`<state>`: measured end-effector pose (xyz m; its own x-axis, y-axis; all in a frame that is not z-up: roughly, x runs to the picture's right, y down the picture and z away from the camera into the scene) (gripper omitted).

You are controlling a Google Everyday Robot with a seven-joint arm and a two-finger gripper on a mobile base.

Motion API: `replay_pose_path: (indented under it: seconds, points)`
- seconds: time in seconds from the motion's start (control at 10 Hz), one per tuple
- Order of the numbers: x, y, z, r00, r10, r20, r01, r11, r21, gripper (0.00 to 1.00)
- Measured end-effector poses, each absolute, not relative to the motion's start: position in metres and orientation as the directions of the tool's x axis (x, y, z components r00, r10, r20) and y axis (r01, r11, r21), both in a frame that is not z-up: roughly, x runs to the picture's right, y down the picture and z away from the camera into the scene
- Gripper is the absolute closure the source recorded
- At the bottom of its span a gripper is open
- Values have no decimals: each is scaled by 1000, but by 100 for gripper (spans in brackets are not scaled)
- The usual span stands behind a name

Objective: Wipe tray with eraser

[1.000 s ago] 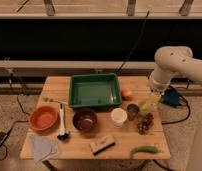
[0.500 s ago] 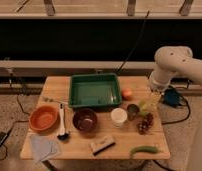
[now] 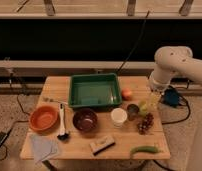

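The green tray [image 3: 94,90] sits at the back middle of the wooden table [image 3: 54,90] and holds nothing. The eraser [image 3: 102,144], a tan block with a dark underside, lies near the table's front edge, in front of the tray. My white arm [image 3: 170,62] reaches in from the right. The gripper [image 3: 152,99] hangs over the table's right side, to the right of the tray and well away from the eraser.
An orange bowl [image 3: 43,117], a white-handled brush [image 3: 62,120] and a maroon bowl [image 3: 85,120] stand front left. A grey-blue cloth [image 3: 43,147] lies at the front left corner. A white cup [image 3: 118,116], an orange fruit [image 3: 127,93], grapes [image 3: 145,122] and a green pepper [image 3: 144,149] are on the right.
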<state>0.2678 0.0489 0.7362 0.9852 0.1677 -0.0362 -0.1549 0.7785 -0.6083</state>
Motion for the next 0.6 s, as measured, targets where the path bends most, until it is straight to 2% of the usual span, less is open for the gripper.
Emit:
replay_pose_path:
  seconds: [0.2,0.6]
  points:
    - [267,50,737,986,161,-31,-146,778,-611,20]
    - [212,92,721,993,42,112,35,793,-608,20]
